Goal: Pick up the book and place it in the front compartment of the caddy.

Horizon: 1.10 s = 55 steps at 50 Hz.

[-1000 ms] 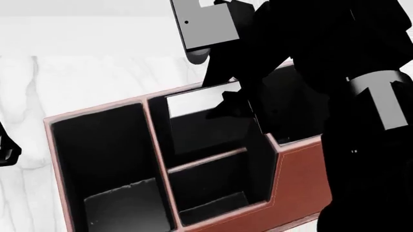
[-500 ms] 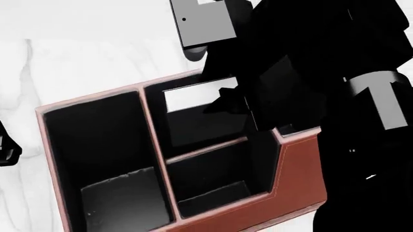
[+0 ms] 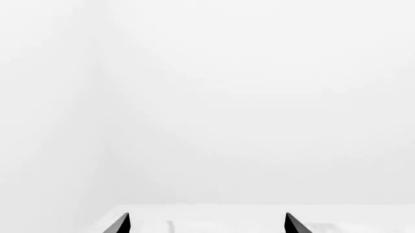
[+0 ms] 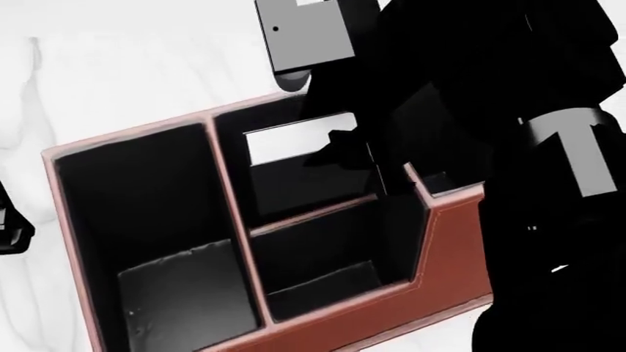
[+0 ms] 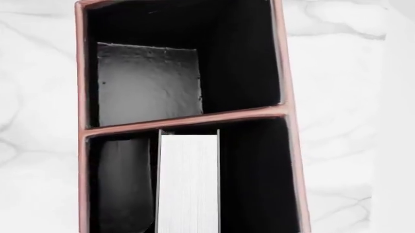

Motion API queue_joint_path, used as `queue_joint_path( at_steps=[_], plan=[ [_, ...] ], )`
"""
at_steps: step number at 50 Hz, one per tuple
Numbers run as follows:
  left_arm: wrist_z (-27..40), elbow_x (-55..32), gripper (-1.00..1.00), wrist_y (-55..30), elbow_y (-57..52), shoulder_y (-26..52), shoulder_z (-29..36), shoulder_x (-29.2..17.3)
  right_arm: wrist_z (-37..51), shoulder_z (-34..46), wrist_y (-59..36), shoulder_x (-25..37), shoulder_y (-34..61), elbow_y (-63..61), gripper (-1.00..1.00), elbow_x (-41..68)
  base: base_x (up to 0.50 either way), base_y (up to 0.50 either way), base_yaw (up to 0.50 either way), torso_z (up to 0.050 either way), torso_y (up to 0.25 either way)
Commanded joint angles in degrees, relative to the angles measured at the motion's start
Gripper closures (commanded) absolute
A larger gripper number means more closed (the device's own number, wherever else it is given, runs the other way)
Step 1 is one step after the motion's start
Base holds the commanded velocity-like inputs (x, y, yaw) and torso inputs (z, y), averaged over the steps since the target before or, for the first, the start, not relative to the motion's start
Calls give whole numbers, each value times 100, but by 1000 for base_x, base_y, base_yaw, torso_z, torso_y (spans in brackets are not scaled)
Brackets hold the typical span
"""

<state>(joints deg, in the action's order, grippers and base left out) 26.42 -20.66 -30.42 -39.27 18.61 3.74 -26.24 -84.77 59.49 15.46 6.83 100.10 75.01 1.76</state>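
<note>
The reddish-brown caddy (image 4: pixel 452 249) stands under my right arm. My right gripper (image 4: pixel 342 149) is shut on the black book (image 4: pixel 293 139), which stands upright with its white page edge up. The book sits partly down inside the far middle cell, the back compartment (image 4: pixel 234 169), behind the low cross divider (image 4: pixel 313 218). In the right wrist view the book's page edge (image 5: pixel 188 179) fills the middle of that cell (image 5: pixel 259 179), and my right fingers are hidden. My left gripper (image 3: pixel 206 225) is open and holds nothing, away at the left edge (image 4: pixel 10 224).
A large deep cell (image 4: pixel 137 213) takes up the caddy's left side, and the smaller near middle cell (image 4: pixel 323 264) lies in front of the divider. White marble tabletop (image 4: pixel 117 81) surrounds the caddy. My right arm (image 4: pixel 547 147) covers the caddy's right end.
The book has sunk lower into the far middle cell with my right gripper. The caddy has shifted left and up in the head view.
</note>
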Motion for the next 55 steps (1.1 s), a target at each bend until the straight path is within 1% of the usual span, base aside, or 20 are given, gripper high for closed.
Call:
queue_joint_path(
  at_steps=[1, 31, 37, 40, 55],
  plan=[
    [-130, -6, -100, 20, -25, -8, -147, 91, 20, -374, 74, -92, 37, -4, 100, -137, 0, 0, 0, 0, -82],
    [-125, -94, -100, 69, 7, -14, -167, 82, 11, -338, 26, -103, -23, -4, 100, -128, 0, 0, 0, 0, 1],
    [-122, 58, -100, 113, 9, -29, -36, 33, 38, -328, 31, -105, -29, -4, 100, -139, 0, 0, 0, 0, -42],
    [-125, -113, -100, 125, 36, -44, -170, 94, 71, -323, 26, -102, -35, -4, 100, -147, 0, 0, 0, 0, -167],
    [-95, -119, -100, 133, 22, -37, -170, 78, 36, -317, -4, -98, -48, -4, 100, -138, 0, 0, 0, 0, 0]
  ],
)
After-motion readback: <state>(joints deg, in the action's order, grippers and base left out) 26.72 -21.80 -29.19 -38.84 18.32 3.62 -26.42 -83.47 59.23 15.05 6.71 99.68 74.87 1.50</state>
